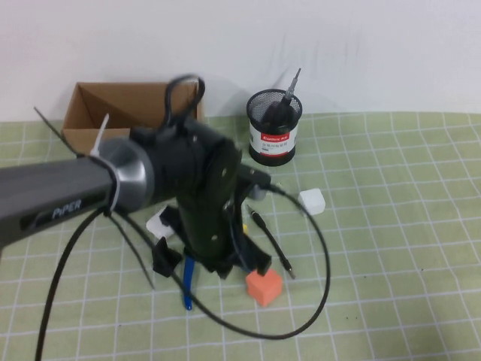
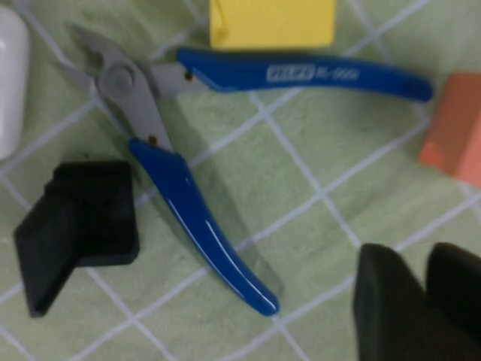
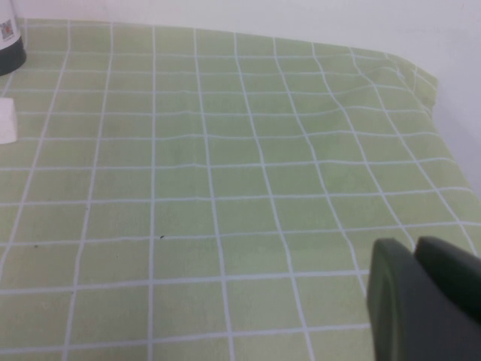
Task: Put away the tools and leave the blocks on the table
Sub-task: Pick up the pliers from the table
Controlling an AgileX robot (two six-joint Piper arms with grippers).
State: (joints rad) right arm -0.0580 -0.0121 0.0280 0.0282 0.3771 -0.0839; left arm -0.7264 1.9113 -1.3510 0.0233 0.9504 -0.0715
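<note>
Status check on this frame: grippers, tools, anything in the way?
Left gripper above blue pliers, empty. Right gripper shut, parked off-side. Screwdriver in mesh cup; thin driver on mat. Yellow block, orange block flank the pliers.

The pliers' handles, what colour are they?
Blue, on the pliers; clearest in the left wrist view.

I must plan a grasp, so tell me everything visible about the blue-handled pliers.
The blue-handled pliers lie flat on the green grid mat, handles spread apart, grey metal jaws near the white earbud case. One glossy handle bears white lettering and runs along the yellow block; whether they touch is unclear. The other curves past the black plastic piece. The left gripper hovers above, not holding them.
</note>
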